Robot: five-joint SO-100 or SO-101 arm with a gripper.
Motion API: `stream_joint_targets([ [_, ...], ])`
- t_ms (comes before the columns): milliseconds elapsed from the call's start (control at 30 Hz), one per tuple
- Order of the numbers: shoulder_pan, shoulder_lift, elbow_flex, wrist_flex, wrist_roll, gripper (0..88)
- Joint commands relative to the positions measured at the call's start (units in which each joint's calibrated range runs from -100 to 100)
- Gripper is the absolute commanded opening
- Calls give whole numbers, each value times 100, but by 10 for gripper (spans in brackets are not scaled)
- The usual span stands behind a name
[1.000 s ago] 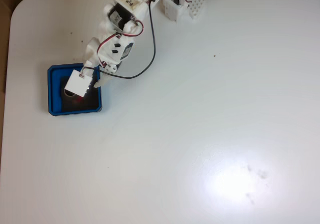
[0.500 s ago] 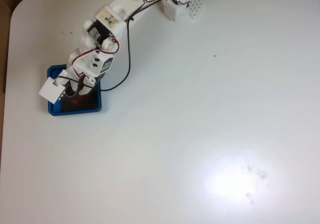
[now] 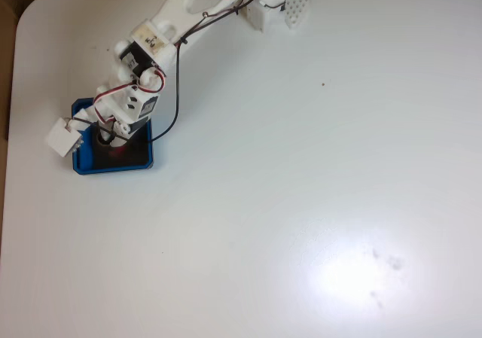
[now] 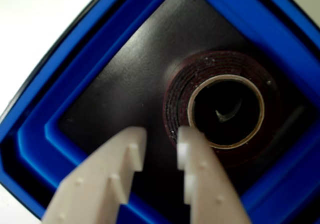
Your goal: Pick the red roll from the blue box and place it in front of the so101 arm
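The blue box sits at the table's left side in the fixed view, and the so101 arm stretches down to it from the top. My gripper hangs inside the box over its black floor. A sliver of the red roll shows just below the gripper. In the wrist view the red roll lies flat on the floor of the blue box, dark top face up, pale core ring visible. My gripper is open by a narrow gap, nothing between the fingers. The right fingertip overlaps the roll's left rim.
The arm's white base stands at the table's top edge. A black cable loops off the arm to the right of the box. The wrist camera block overhangs the box's left wall. White tabletop spreads right and below.
The arm has swung left in the fixed view and stretched out further. The white wrist block has moved from above the box floor to beyond its left wall.
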Motion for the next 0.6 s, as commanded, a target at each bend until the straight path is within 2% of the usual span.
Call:
stream_joint_targets([
  [0, 202, 46, -362, 7, -22, 7],
  [400, 222, 96, -326, 7, -31, 9],
  [567, 222, 96, -326, 7, -31, 69],
])
